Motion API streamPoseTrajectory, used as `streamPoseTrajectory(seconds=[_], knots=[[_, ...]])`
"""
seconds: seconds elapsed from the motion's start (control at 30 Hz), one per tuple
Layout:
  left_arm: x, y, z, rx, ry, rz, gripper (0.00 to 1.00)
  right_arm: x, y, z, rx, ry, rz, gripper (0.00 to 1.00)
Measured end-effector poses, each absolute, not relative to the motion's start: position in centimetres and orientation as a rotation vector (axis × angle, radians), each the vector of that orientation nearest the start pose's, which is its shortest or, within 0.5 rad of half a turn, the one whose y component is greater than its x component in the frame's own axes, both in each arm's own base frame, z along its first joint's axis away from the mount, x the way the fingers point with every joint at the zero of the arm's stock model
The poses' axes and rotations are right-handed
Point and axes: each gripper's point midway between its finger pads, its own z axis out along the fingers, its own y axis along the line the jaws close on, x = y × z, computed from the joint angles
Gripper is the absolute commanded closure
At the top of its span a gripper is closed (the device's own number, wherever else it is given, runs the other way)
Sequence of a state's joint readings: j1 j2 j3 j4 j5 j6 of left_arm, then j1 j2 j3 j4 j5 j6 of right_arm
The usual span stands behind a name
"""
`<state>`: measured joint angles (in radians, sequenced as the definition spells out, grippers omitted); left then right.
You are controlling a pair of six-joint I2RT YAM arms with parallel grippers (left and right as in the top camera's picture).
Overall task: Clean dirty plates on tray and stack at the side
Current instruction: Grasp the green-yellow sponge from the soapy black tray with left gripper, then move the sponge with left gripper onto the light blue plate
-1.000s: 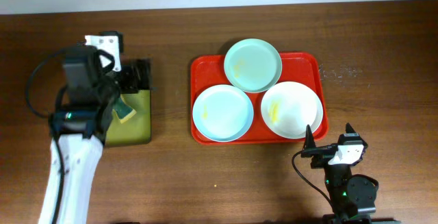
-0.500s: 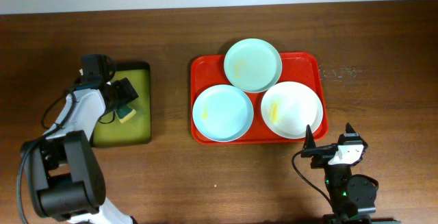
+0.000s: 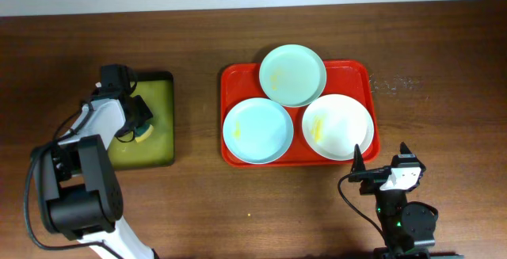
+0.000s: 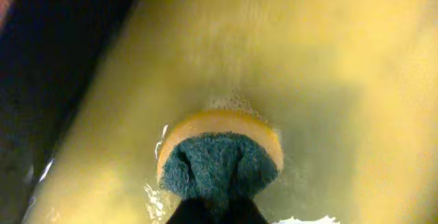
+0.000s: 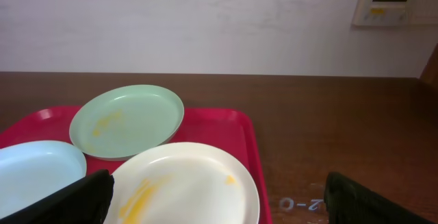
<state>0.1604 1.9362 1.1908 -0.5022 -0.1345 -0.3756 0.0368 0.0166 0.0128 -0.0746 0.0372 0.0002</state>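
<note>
Counted on the single red tray [image 3: 358,70]: one mint plate [image 3: 292,74], one pale blue plate [image 3: 258,130], one white plate [image 3: 337,126], so three total. Left of that tray, just one yellow-green tray [image 3: 154,152] and one sponge [image 3: 143,135].

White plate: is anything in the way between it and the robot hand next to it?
No, nothing visible. The white plate lies on the red tray straight ahead of the open right gripper, with no object between.

Left arm [image 3: 99,116]: white curved link between bulky black joint housings, black cable [image 3: 32,188] looped alongside. Right arm [image 3: 404,218]: compact black housings, white block on top, pointed black fingers [image 3: 356,162], small green light.
</note>
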Motion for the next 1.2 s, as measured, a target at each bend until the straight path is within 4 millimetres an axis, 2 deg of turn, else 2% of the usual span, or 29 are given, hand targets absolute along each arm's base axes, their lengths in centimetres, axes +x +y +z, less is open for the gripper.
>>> streamPoseTrajectory(seconds=[0.07, 0.1, 0.17, 0.23, 0.27, 0.3, 0.33, 0.4, 0.47, 0.57, 0.6, 0.63, 0.67, 0.73, 0.77, 0.8, 0.83, 0.87, 0.9, 0.93, 0.97, 1.07, 1.17, 1.2], knots=[[40.3, 8.1, 2.4, -0.76, 2.682, 0.077, 1.0, 24.6, 0.3, 15.8, -0.002, 1.649, -0.002, 0.01], [40.7, 7.5, 4.5, -0.741, 2.642, 0.014, 1.0, 24.6, 0.3, 15.8, -0.002, 1.649, -0.002, 0.01], [41.8, 6.5, 11.4, -0.677, 2.484, -0.098, 1.0, 24.6, 0.3, 15.8, -0.001, 1.649, -0.002, 0.01], [42.2, 6.1, 16.1, -0.634, 2.376, -0.145, 1.0, 24.6, 0.3, 15.8, -0.002, 1.649, -0.002, 0.01], [42.2, 6.0, 17.3, -0.621, 2.347, -0.158, 1.0, 24.6, 0.3, 15.8, -0.002, 1.649, -0.002, 0.01], [42.2, 5.9, 17.6, -0.617, 2.34, -0.163, 1.0, 24.6, 0.3, 15.8, -0.002, 1.649, -0.002, 0.01], [42.2, 6.0, 17.2, -0.622, 2.35, -0.157, 1.0, 24.6, 0.3, 15.8, -0.002, 1.649, -0.003, 0.01], [42.1, 6.5, 14.2, -0.655, 2.41, -0.11, 1.0, 24.6, 0.3, 15.8, -0.002, 1.649, -0.002, 0.01], [41.5, 6.8, 9.1, -0.696, 2.526, -0.067, 1.0, 24.6, 0.3, 15.8, -0.002, 1.649, -0.002, 0.01], [39.8, 6.7, 3.1, -0.742, 2.686, -0.031, 1.0, 24.6, 0.3, 15.8, -0.002, 1.649, -0.002, 0.01], [38.8, 6.6, 2.5, -0.754, 2.729, -0.021, 1.0, 24.6, 0.3, 15.8, -0.002, 1.649, -0.002, 0.01], [38.8, 6.6, 3.3, -0.753, 2.729, -0.022, 1.0, 24.6, 0.3, 15.8, -0.002, 1.649, -0.002, 0.01], [39.0, 6.6, 4.7, -0.75, 2.716, -0.026, 1.0, 24.6, 0.3, 15.8, -0.002, 1.649, -0.003, 0.01], [40.3, 6.4, 10.8, -0.711, 2.593, -0.073, 1.0, 24.6, 0.3, 15.8, -0.002, 1.649, -0.002, 0.01], [40.9, 5.8, 16.1, -0.657, 2.471, -0.139, 1.0, 24.6, 0.3, 15.8, -0.002, 1.649, -0.002, 0.01], [40.8, 4.9, 20.2, -0.607, 2.38, -0.187, 1.0, 24.6, 0.3, 15.8, -0.002, 1.649, -0.002, 0.01], [40.1, 3.1, 24.6, -0.53, 2.292, -0.261, 1.0, 24.6, 0.3, 15.8, -0.002, 1.649, -0.002, 0.01], [39.4, 1.6, 26.5, -0.477, 2.265, -0.308, 1.0, 24.6, 0.3, 15.8, -0.002, 1.649, -0.002, 0.01], [38.3, -0.5, 27.5, -0.416, 2.274, -0.367, 1.0, 24.6, 0.3, 15.8, -0.002, 1.649, -0.002, 0.01], [37.4, -3.3, 27.2, -0.341, 2.322, -0.438, 1.0, 24.6, 0.3, 15.8, -0.002, 1.649, -0.002, 0.01], [37.1, -5.3, 26.3, -0.29, 2.366, -0.48, 1.0, 24.6, 0.3, 15.8, -0.002, 1.649, -0.002, 0.01], [35.6, -14.7, 19.5, -0.023, 2.565, -0.611, 1.0, 24.6, 0.3, 15.8, -0.002, 1.649, -0.002, 0.01], [33.7, -22.3, 13.0, 0.199, 2.697, -0.635, 1.0, 24.6, 0.3, 15.8, -0.002, 1.649, -0.002, 0.01], [33.5, -24.4, 10.9, 0.224, 2.722, -0.613, 1.0, 24.6, 0.3, 15.8, -0.002, 1.649, -0.002, 0.01]])
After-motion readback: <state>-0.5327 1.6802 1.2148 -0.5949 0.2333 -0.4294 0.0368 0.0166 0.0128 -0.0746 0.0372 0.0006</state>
